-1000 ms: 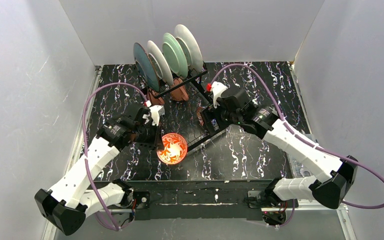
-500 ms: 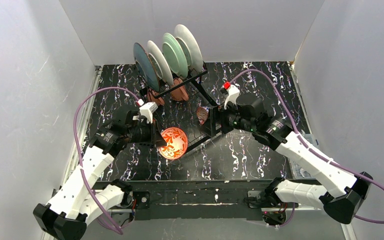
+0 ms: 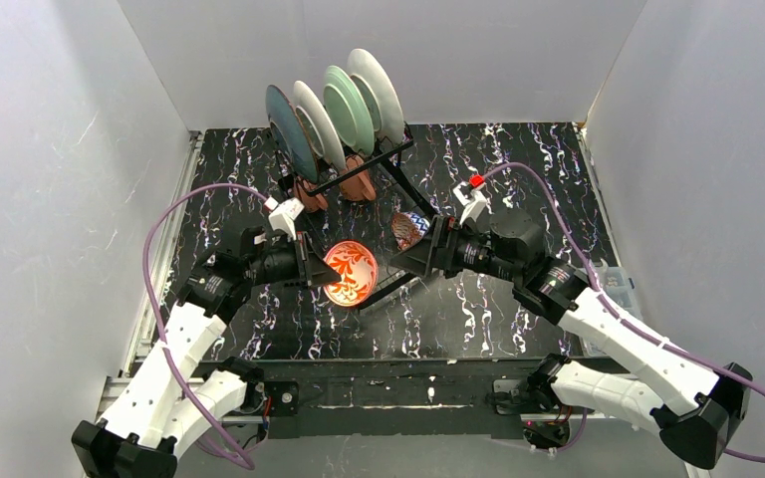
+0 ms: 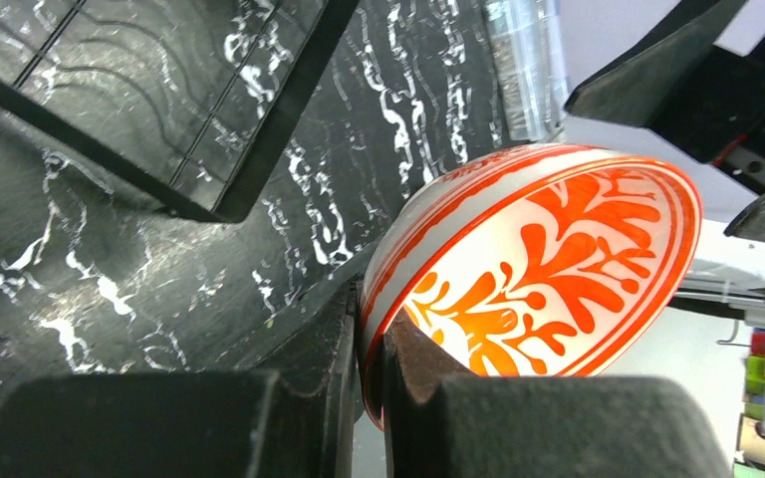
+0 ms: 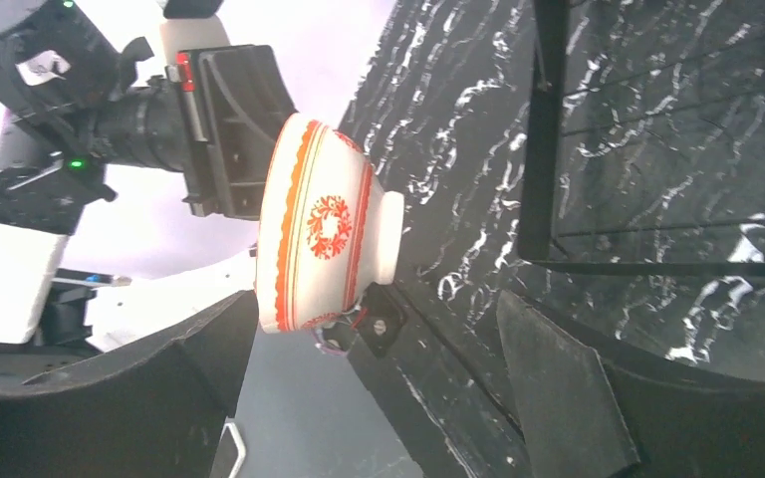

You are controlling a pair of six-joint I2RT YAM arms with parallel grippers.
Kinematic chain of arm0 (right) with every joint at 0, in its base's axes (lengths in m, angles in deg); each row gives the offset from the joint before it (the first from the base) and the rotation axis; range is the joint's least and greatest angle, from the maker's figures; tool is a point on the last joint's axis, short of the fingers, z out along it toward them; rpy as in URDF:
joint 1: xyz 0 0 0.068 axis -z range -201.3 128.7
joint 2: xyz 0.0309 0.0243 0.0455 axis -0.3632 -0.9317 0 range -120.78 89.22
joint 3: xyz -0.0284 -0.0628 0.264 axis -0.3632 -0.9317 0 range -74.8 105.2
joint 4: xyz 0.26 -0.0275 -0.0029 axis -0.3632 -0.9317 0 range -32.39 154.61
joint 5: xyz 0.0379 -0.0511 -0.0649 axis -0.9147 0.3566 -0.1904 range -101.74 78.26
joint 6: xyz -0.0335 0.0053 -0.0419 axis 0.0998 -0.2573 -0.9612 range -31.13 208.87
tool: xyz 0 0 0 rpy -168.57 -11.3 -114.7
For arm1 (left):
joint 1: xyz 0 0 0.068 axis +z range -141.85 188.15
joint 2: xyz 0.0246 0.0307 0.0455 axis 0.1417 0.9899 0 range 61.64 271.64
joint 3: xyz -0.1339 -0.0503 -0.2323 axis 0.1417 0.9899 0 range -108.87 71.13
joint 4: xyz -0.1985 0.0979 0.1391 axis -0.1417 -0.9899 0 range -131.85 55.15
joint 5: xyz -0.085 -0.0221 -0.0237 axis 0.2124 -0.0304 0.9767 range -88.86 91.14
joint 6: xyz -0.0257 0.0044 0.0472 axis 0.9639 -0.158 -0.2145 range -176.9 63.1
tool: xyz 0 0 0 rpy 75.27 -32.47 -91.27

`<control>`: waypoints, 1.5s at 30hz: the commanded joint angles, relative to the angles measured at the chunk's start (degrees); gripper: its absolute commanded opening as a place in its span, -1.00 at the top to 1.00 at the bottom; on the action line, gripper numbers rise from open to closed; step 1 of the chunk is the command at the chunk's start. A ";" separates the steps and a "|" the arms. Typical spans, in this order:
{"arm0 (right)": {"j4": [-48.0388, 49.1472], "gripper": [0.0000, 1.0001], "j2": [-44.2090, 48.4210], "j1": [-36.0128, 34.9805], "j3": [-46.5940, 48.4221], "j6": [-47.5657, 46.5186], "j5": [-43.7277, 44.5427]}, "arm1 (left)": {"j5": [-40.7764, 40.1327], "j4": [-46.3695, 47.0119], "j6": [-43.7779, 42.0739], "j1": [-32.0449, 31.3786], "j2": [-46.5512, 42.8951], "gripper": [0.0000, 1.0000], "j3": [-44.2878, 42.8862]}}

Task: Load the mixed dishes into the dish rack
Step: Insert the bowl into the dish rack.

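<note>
- My left arm reaches out from the near left corner over the table [image 3: 518, 199], with the forearm low and the left gripper [image 3: 317, 271] pointing right.
- Its jaws are pinched tight on the rim of a red-patterned bowl [image 3: 351, 274], one finger inside and one outside.
- The bowl is tipped on its side and held off the table, just beside the near corner of the dish rack [image 5: 548, 119].
- My right arm stretches in from the near right, its right gripper [image 3: 410, 257] aimed left at that bowl.
- Those jaws are spread wide and hold nothing.
- A second bowl [image 3: 407, 229] lies in the rack by my right gripper.
- The plates [image 3: 347, 105] stand upright at the far end.
</note>
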 commanded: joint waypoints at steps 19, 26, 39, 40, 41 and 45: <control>29.84 -0.97 0.89 -4.72 -8.56 13.99 -3.75 | 11.48 18.36 13.51 1.00 -2.30 1.00 4.07; 30.38 -0.97 0.65 -6.84 -8.42 12.79 -2.00 | 12.06 18.17 13.76 1.21 -2.64 1.00 3.46; 23.68 -0.97 2.74 -7.62 -5.49 8.15 1.15 | 12.19 16.47 13.07 1.39 -3.49 1.00 2.22; 23.64 -0.97 2.82 -7.62 -5.46 8.12 1.19 | 12.43 16.73 13.26 1.42 -3.53 1.00 2.22; 23.94 -0.97 2.90 -7.62 -5.54 8.22 1.14 | 12.65 16.95 13.51 1.44 -3.47 1.00 2.33; 25.64 -0.97 2.25 -7.70 -5.70 8.85 0.17 | 13.50 18.11 14.44 1.43 -3.40 1.00 2.71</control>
